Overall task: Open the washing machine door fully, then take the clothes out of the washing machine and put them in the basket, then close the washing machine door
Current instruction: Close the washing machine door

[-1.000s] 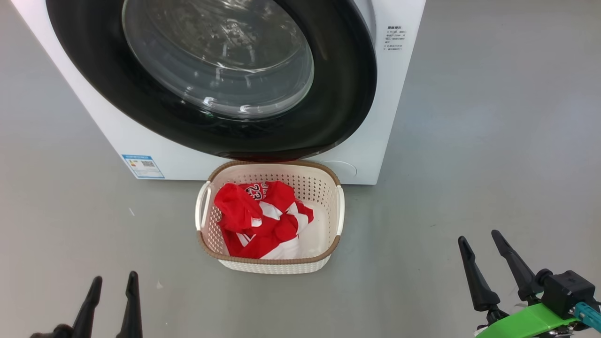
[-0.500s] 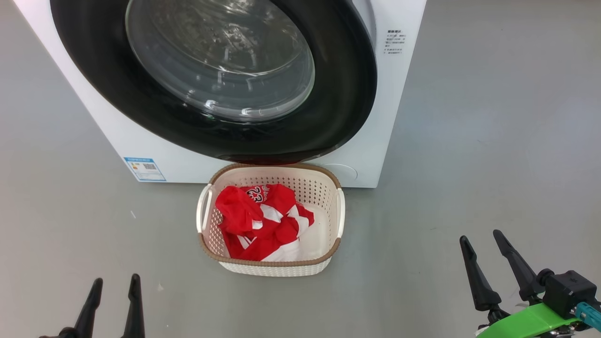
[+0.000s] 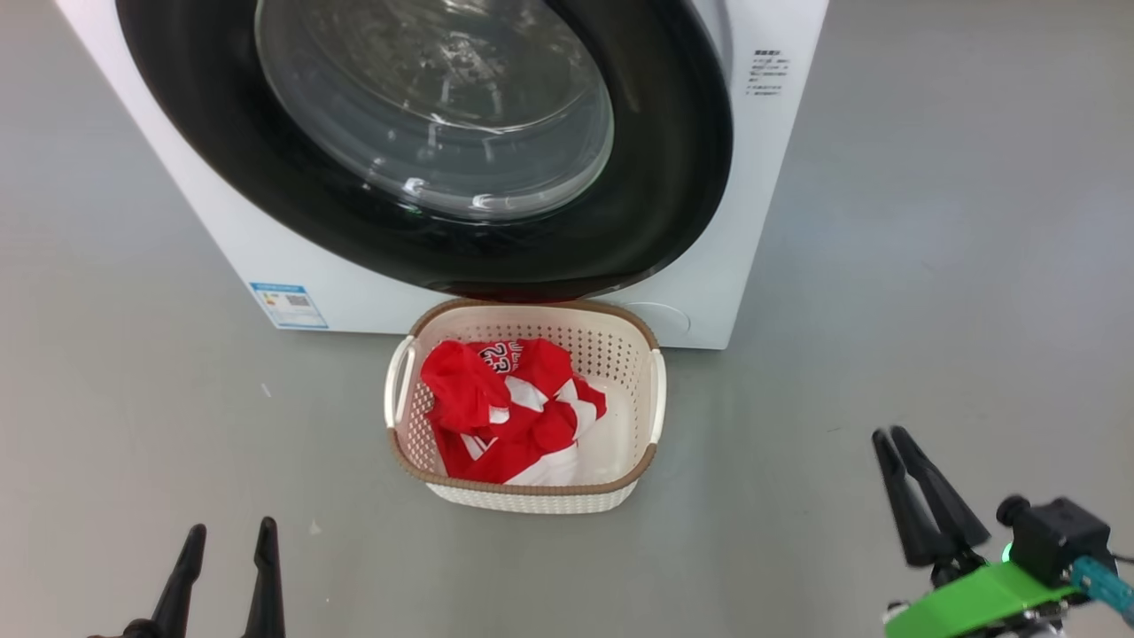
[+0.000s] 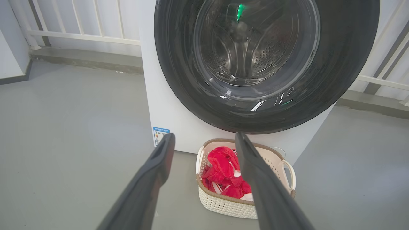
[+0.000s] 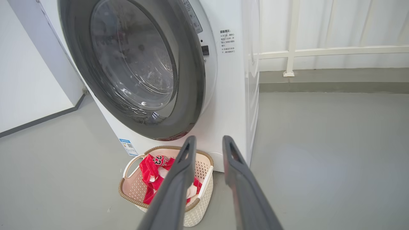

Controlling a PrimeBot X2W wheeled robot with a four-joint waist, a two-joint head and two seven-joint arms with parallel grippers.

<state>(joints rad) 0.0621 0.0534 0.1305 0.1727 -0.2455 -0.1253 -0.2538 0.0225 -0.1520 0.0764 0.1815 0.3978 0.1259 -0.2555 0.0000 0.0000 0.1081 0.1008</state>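
Fingers of my right gripper point(image 3: 889, 434), at five o'clock, have just narrowed to half-open and hold nothing. The left gripper point(image 3: 231, 527) at seven stays wide, empty. The clothes point(image 3: 505, 408) lie in the basket point(image 3: 532, 486) at six, and the washing machine door point(image 3: 673, 177) at twelve looks ajar, so I judge the task unfinished.

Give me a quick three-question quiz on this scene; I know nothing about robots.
1. True or false: the clothes lie in the basket.
2. Where does the basket stand? A: in front of the washer. B: on top of it. C: inside it.
3. Whose fingers stand wider apart, the left gripper or the right gripper?
Key: 1 true; 2 A; 3 left.
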